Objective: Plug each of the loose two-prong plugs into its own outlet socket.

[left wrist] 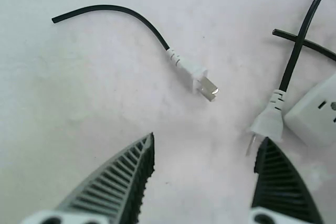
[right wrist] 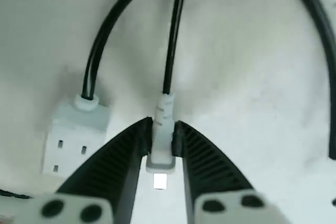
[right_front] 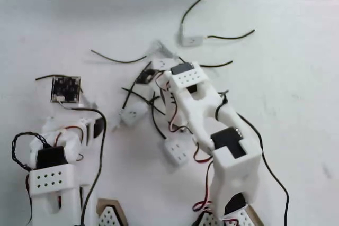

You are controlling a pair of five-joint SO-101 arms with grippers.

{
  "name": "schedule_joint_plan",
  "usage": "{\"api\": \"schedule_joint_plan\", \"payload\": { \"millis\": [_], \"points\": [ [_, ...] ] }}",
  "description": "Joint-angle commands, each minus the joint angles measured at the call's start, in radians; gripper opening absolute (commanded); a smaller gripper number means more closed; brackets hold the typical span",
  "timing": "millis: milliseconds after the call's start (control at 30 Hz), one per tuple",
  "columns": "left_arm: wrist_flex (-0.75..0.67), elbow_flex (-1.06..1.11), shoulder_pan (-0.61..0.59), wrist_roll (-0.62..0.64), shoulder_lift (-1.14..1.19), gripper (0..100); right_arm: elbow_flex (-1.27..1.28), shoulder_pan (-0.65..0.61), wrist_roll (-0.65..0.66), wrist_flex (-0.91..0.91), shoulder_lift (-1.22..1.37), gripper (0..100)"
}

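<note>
White plastic shows first: an outlet block [right_front: 177, 152] lies nearest, between the 2 arms, with its sockets facing up so that a plug could enter from above. At the near left, the left gripper [left wrist: 207, 137] hangs over the table [right_front: 296, 78] with its fingers wide apart and nothing between them. Just beyond it a loose two-prong plug [left wrist: 202, 82] lies on its side on a short black cord [left wrist: 115, 10]. I judge the wide opening is meant to come down around this plug. To the right of it a second plug [left wrist: 268, 121] rests on the table just beside a white outlet [left wrist: 315, 114], not inserted.

Farther, near the middle of the table, the right gripper [right wrist: 163, 124] is clamped on the body of a white plug [right wrist: 161, 145]. Its cord leads away past the fingertips and its prongs [right wrist: 160, 181] show bare between the fingers, probably so that they stay free for a socket. A cabled outlet [right wrist: 73, 129] lies just beside, the likely target. At the far side 1 more outlet, the far outlet [right_front: 192, 39], waits on its own cord.
</note>
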Motion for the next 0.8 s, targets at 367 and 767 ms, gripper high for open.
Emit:
{"api": "schedule_joint_plan", "payload": {
  "millis": [367, 767],
  "points": [
    [-0.018, -0.009, -0.002, 0.006, -0.019, 30, -0.032, 0.050, -0.002, 0.251, -0.556, 1.8],
    [-0.041, -0.005, -0.002, 0.006, -0.019, 30, -0.035, 0.058, 0.000, 0.272, -1.033, 1.7]
  ]
}}
